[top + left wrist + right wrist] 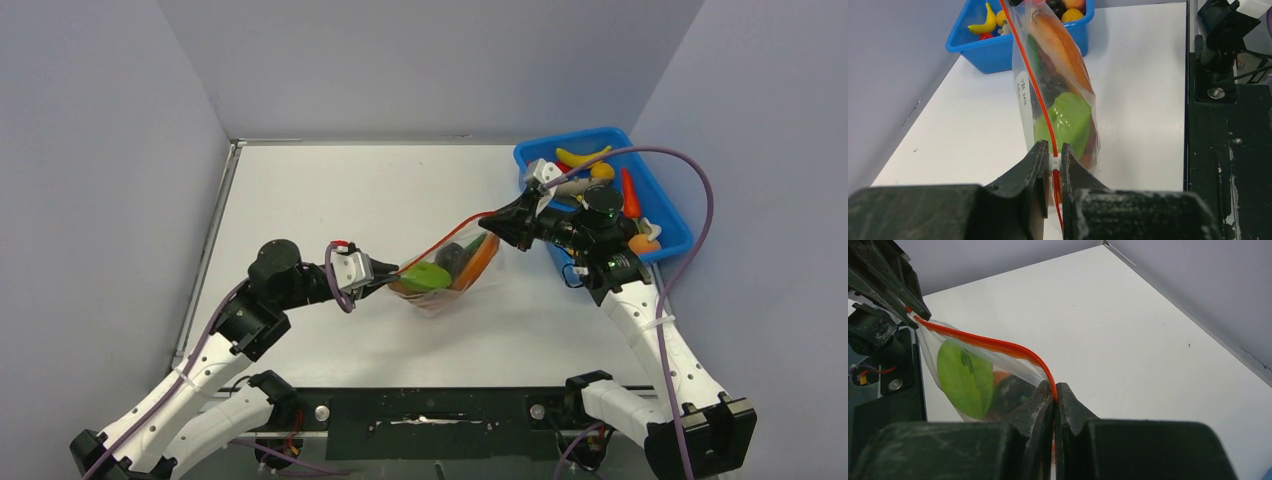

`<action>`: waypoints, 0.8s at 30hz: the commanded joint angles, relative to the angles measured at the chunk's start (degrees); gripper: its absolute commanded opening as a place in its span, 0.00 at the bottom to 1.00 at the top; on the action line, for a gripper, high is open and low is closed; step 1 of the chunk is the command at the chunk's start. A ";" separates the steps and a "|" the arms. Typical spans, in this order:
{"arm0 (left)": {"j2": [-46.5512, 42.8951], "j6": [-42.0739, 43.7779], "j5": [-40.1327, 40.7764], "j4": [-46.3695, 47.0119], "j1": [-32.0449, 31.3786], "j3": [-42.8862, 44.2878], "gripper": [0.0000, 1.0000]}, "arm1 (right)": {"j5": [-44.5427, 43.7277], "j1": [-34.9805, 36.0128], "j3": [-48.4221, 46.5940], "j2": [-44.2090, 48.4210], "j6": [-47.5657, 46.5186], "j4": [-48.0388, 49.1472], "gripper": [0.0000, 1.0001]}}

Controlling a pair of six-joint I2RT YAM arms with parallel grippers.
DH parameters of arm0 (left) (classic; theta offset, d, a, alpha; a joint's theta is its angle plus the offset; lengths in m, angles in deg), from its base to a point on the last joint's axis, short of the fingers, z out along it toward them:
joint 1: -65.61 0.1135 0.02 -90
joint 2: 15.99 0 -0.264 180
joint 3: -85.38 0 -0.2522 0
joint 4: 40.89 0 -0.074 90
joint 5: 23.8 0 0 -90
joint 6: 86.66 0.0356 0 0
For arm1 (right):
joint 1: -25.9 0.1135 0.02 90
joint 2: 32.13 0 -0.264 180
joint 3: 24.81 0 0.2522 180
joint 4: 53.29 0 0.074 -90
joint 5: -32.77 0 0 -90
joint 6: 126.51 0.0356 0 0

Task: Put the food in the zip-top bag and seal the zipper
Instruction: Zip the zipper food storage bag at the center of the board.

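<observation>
The white table (350, 200) carries a blue tray (570, 138) at its far right corner. The tray holds loose toy food, among it yellow bananas (583, 157).

Over the middle of the table the zip-top bag (432, 300) hangs stretched between the two arms, its mouth edge uppermost. Whether its bottom touches the table cannot be told.

The left gripper (385, 280) has its fingers pressed together on the near-left end of the zipper (445, 240), with only the strip and a small white slider (1054, 161) between them. The right gripper (505, 222) is likewise clamped tight on the far-right end of the strip, just beside the tray.

Inside the bag lie an orange carrot (480, 260), a green piece (425, 276) and a dark piece (450, 258), packed touching one another.

The zipper runs as a thin red-orange line from one gripper to the other, slightly bowed in the right wrist view.
</observation>
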 commanded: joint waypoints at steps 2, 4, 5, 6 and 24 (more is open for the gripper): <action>-2.26 0.30 -0.54 -1.68 0.30 0.19 0.00 | -2.42 -2.72 -0.31 2.18 0.39 5.78 0.00; -2.49 0.38 -0.39 -1.87 0.27 0.06 0.00 | -2.28 -3.34 -0.20 2.31 0.49 5.73 0.00; -2.58 0.32 -0.35 -1.96 0.36 -0.04 0.00 | -2.27 -3.61 -0.18 2.44 0.62 5.74 0.00; -2.67 0.30 -0.28 -2.10 0.32 -0.03 0.00 | -2.23 -3.87 -0.12 2.47 0.61 5.74 0.00; -4.27 0.73 0.35 -4.13 0.54 -1.01 0.00 | -1.63 -11.03 1.46 3.39 3.29 5.48 0.00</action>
